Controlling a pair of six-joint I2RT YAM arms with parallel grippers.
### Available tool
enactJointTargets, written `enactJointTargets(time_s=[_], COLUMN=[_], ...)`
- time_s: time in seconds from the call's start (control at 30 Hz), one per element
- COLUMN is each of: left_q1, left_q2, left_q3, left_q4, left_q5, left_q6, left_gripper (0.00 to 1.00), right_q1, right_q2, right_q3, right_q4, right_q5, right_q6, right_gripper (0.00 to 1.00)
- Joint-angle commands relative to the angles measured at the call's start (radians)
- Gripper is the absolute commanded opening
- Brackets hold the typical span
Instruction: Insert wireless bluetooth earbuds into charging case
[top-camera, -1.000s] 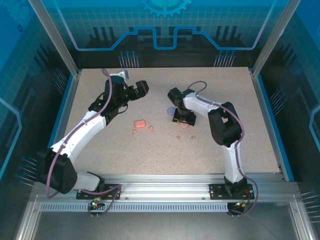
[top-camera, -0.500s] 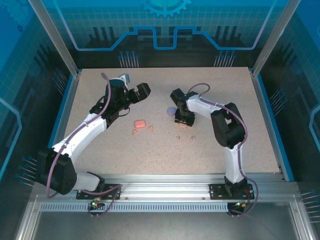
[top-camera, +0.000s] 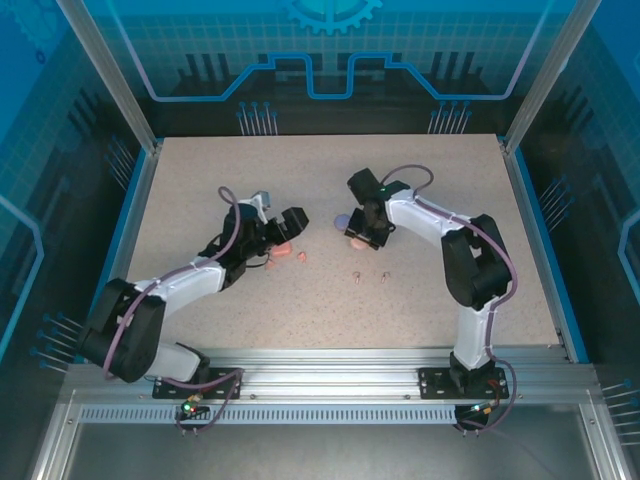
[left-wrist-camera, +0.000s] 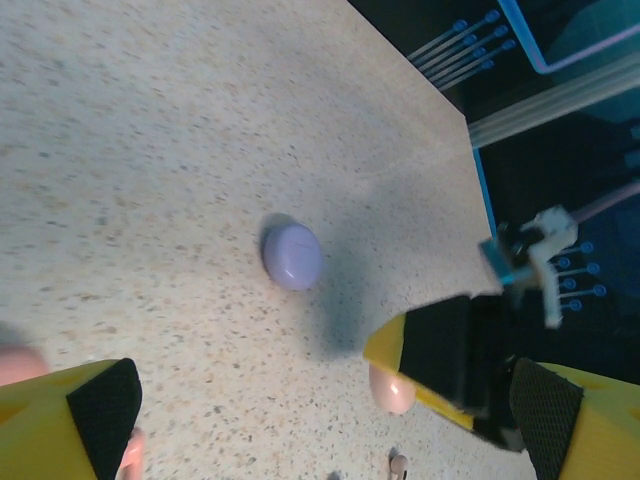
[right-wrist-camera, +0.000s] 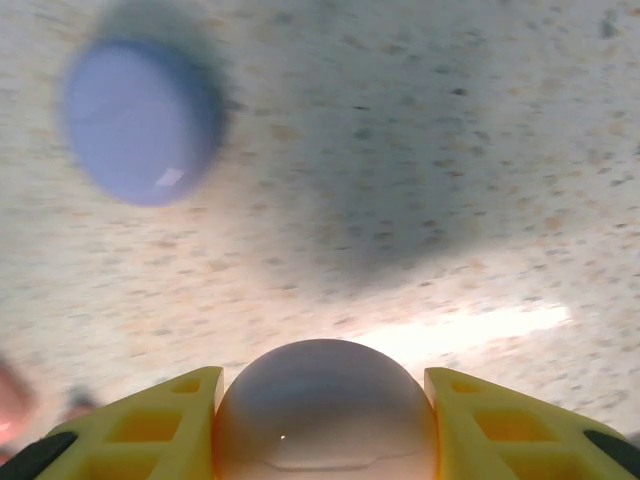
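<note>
My right gripper (right-wrist-camera: 322, 395) is shut on a pale pink charging case (right-wrist-camera: 325, 420), a rounded dome wedged between both yellow fingers. From above, this gripper (top-camera: 361, 236) hovers just over the table with a closed purple case (top-camera: 342, 221) beside it. That purple case (left-wrist-camera: 292, 256) lies flat in the left wrist view, where the pink case (left-wrist-camera: 388, 390) also hangs. My left gripper (top-camera: 288, 228) is open, low over a coral case (top-camera: 283, 246) that it partly hides. A coral earbud (top-camera: 303, 257) lies beside that case. Two pale pink earbuds (top-camera: 356, 274) lie nearer the front.
The speckled table (top-camera: 200, 180) has blue raised edges on the left and right, and glass walls stand behind it. My two grippers are close together at mid-table. Open tabletop stretches to the back and along the front.
My right gripper closed on the pale pink case and shifted slightly back. My left arm swung down and toward the front, from the back left to over the coral case.
</note>
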Motion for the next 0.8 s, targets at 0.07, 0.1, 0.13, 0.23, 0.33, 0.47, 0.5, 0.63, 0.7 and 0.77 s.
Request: enactJointTargets(time_s=[0.07, 0.1, 0.13, 0.23, 0.33, 0.47, 0.5, 0.63, 0.7, 0.77], left_q1=[-0.095, -0.11, -0.124, -0.159, -0.168, -0.169, -0.17, -0.172, -0.174, -0.178], left_q2=[0.115, 0.134, 0.15, 0.194, 0.234, 0.28, 0.29, 0.331, 0.351, 0.367], left_q3=[-0.026, -0.027, -0.028, -0.028, -0.025, -0.019, -0.016, 0.002, 0.013, 0.025], left_q4=[0.339, 0.373, 0.405, 0.475, 0.517, 0.565, 0.573, 0.591, 0.6, 0.604], left_q5=[-0.029, -0.038, -0.052, -0.095, -0.126, -0.128, -0.126, -0.116, -0.108, -0.108], left_q6=[0.022, 0.026, 0.032, 0.044, 0.03, 0.009, 0.005, -0.004, -0.013, -0.015], left_gripper=[0.94, 0.92, 0.89, 0.81, 0.7, 0.62, 0.61, 0.59, 0.58, 0.58], right_q1=[-0.003, -0.003, -0.003, -0.002, 0.004, 0.012, 0.014, 0.021, 0.023, 0.023], right_q2=[-0.03, -0.03, -0.031, -0.033, -0.04, -0.037, -0.037, -0.033, -0.031, -0.029], right_q3=[0.094, 0.097, 0.099, 0.096, 0.092, 0.113, 0.117, 0.126, 0.131, 0.137], right_q4=[0.019, 0.023, 0.023, 0.045, 0.056, 0.055, 0.054, 0.063, 0.063, 0.063], right_q5=[-0.088, -0.093, -0.097, -0.115, -0.118, -0.119, -0.121, -0.128, -0.128, -0.131], right_q6=[0.187, 0.21, 0.237, 0.307, 0.35, 0.364, 0.366, 0.375, 0.377, 0.374], right_gripper=[0.32, 0.32, 0.32, 0.32, 0.31, 0.31, 0.31, 0.31, 0.31, 0.31])
